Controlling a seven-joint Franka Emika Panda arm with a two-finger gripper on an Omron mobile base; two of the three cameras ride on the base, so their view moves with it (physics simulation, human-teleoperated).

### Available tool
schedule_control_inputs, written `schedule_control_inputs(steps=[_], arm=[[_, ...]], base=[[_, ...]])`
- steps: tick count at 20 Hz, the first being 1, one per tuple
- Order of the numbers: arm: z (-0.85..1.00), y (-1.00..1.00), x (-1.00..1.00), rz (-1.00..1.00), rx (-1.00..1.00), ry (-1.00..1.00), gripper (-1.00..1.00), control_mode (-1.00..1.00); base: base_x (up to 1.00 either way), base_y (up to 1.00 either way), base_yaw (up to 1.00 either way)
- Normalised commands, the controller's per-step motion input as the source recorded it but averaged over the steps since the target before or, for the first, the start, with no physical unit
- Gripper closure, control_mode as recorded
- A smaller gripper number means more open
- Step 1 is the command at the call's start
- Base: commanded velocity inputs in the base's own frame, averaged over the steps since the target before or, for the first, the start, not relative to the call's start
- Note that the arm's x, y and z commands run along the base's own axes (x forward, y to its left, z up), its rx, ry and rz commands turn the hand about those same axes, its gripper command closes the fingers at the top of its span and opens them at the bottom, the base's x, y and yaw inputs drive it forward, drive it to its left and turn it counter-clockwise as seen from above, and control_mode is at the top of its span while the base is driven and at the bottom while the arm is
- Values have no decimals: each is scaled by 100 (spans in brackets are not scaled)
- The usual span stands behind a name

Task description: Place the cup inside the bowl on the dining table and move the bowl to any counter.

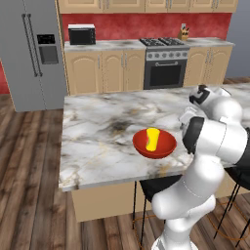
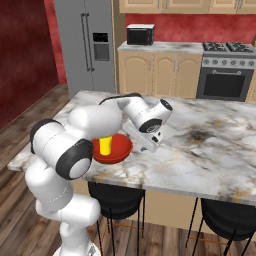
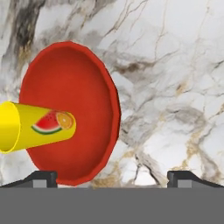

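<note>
Cup upright inside bowl, fruit print on its side; bowl on table close to the near edge. Gripper above the marble just beside the bowl, fingers spread wide, holding nothing; seemingly clear of the rim

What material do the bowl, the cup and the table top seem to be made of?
The bowl: probably glazed ceramic or plastic; plain glossy red. The cup: likely plastic; smooth matte yellow with a printed fruit picture. The dining table: top looks like polished marble; white-grey with dark veins.
</note>
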Motion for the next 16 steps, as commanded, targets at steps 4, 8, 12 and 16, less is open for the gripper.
schedule_control_inputs(steps=[4,8,12,16], arm=[[-2,1,7,0,0,2,-100,-100],[-13,4,5,0,-3,12,-100,-100],[-19,16,8,0,-2,15,-100,-100],[-19,24,1,0,0,8,-100,-100]], base=[[0,0,0],[0,0,0],[0,0,0],[0,0,0]])
